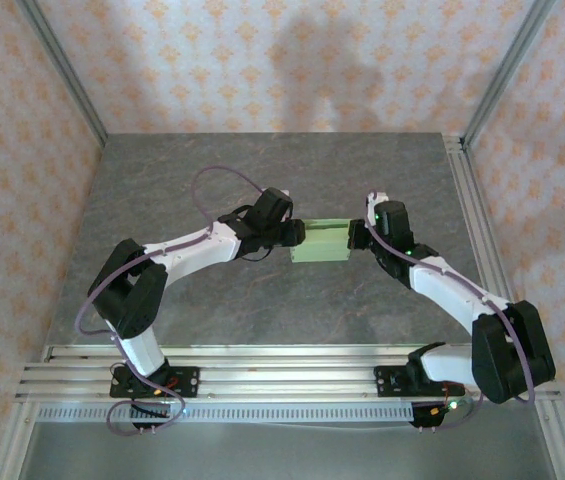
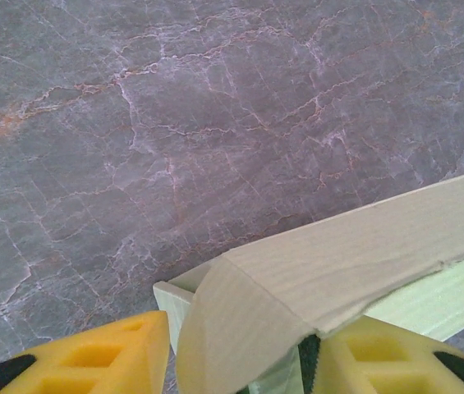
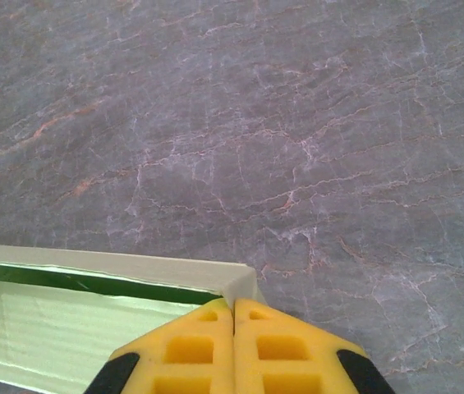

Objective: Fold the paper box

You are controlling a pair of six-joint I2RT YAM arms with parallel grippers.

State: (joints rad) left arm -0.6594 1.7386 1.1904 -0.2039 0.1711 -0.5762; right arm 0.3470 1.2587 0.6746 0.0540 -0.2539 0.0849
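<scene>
One paper box (image 1: 324, 242); two grippers: left gripper (image 2: 240, 324), right gripper (image 3: 233, 305); one grey table (image 1: 262, 300)

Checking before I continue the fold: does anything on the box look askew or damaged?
Yes. At the left claw, the end flap of the paper box bows over in a loose curve instead of a crisp fold, leaving that end open.

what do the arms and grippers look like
The left arm and right arm: white tubes, black joints and wrists. A thin purple cable loops off the left one; a small green light sits by the right wrist. The fingers are blocky yellow with rectangular recesses and black patches.
</scene>
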